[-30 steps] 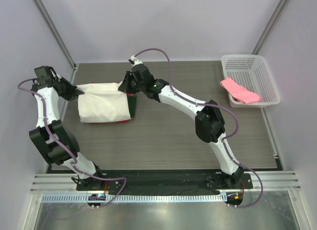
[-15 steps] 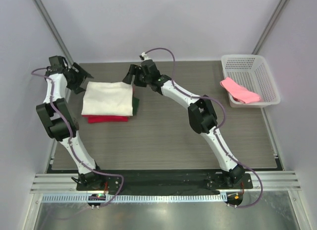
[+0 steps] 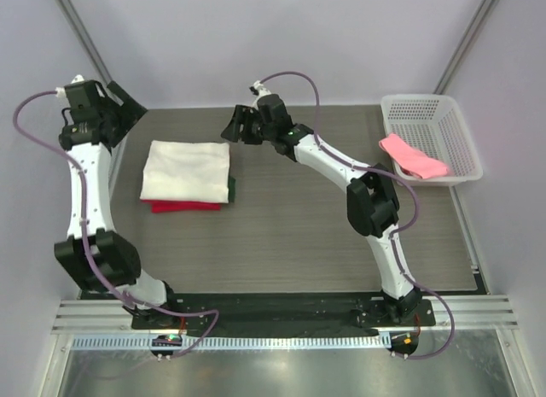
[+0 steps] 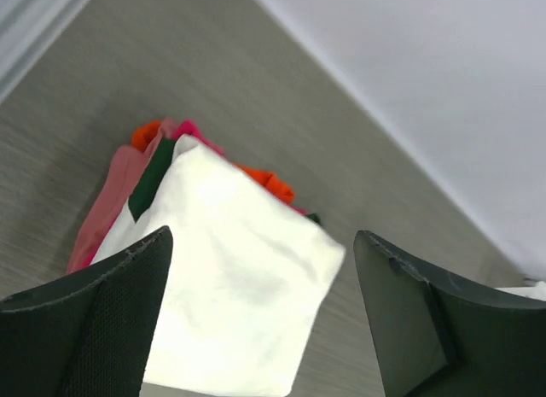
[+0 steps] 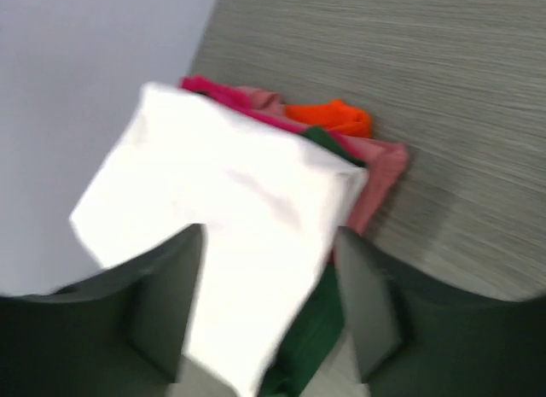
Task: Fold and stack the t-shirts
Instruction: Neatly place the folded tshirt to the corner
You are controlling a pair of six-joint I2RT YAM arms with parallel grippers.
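Observation:
A folded cream-white t-shirt (image 3: 186,166) lies on top of a stack at the table's left, with a red t-shirt (image 3: 184,206) showing under its near edge and a dark green edge (image 3: 232,189) on its right. My left gripper (image 3: 126,113) hovers open off the stack's far-left corner, and its wrist view shows the cream shirt (image 4: 235,277) below, between the spread fingers (image 4: 94,329). My right gripper (image 3: 235,125) hovers off the far-right corner, jaws apart and holding nothing. The right wrist view is blurred and shows the cream shirt (image 5: 230,201) over pink and orange layers (image 5: 341,119).
A white mesh basket (image 3: 424,99) stands at the far right of the table, with a salmon-pink t-shirt (image 3: 412,155) draped over its left rim. The booth's walls stand close behind both grippers.
Both grippers let go of the cream shirt, opened and pulled back from the stack toward the far wall. The shirt has settled flat on the stack.

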